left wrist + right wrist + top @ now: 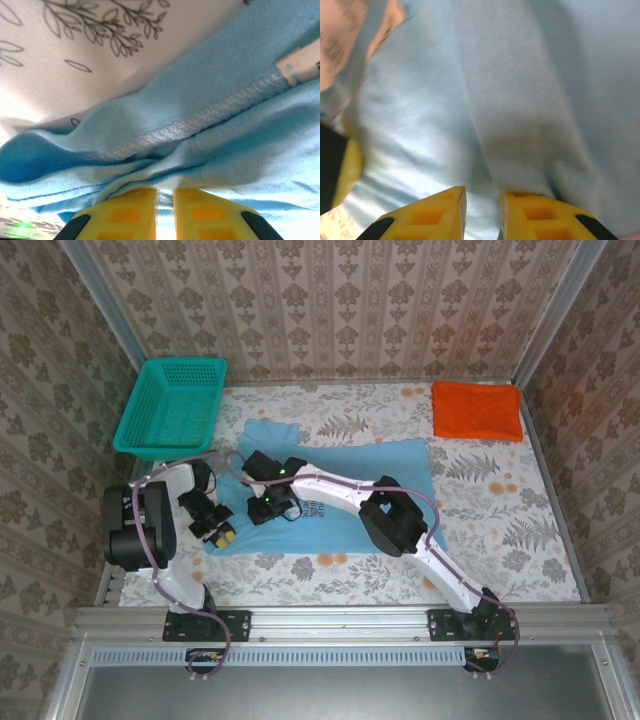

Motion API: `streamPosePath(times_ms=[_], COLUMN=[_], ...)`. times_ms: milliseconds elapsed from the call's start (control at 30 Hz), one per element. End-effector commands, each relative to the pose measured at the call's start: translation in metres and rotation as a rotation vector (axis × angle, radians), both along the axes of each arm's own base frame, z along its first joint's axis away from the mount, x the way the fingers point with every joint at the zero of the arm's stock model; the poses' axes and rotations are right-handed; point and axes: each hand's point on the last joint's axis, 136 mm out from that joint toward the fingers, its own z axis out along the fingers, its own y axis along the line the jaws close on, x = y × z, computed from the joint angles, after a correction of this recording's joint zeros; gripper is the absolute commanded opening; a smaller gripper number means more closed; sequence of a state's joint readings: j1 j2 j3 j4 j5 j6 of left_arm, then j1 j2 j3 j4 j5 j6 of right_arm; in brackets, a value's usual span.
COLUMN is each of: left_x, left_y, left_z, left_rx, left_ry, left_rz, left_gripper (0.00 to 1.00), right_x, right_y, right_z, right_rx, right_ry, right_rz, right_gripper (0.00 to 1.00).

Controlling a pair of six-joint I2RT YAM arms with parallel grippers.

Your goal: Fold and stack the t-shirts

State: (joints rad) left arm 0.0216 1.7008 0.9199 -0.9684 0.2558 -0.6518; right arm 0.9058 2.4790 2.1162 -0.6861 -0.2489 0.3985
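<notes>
The light blue t-shirt (pixel 370 465) lies spread flat in the middle of the table, its print partly under my right arm. The orange t-shirt (pixel 477 410) sits folded at the back right corner. My left gripper (pixel 218 528) is at the blue shirt's near left corner. In the left wrist view its yellow fingers (pixel 165 190) are slightly apart, just short of a bunched hem of blue cloth (pixel 225 90). My right gripper (pixel 270 510) reaches across to the shirt's left part. Its jaws (pixel 482 192) stand a narrow gap apart, pressed down on the pale blue cloth (pixel 520 75) at a soft fold.
A teal mesh basket (pixel 170 405) stands at the back left, just beyond the blue shirt's sleeve. The leaf-print table cover (pixel 500 510) shows bare on the right side, between the two shirts. Patterned walls close in the table on three sides.
</notes>
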Motion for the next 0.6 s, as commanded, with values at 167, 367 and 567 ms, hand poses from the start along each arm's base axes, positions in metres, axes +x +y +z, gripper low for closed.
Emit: streamPosePath(times_ms=[167,367,567], left_x=[-0.009,0.001,0.023], left_y=[0.018,0.017,0.019], left_z=[-0.01,-0.002,0.028], left_rx=[0.081,0.074,0.112], left_ry=[0.038,0.007,-0.095], left_rz=[-0.038,-0.045,-0.074], left_gripper=[0.15,0.16,0.19], right_x=[0.078,0.078,0.081], right_y=[-0.064,-0.078,-0.153], right_z=[0.037,0.067,0.1], right_rx=[-0.025,0.004,0.059], right_ry=[-0.067,-0.1,-0.099], right_rz=[-0.27,-0.295,-0.489], right_gripper=[0.35,0.41,0.44])
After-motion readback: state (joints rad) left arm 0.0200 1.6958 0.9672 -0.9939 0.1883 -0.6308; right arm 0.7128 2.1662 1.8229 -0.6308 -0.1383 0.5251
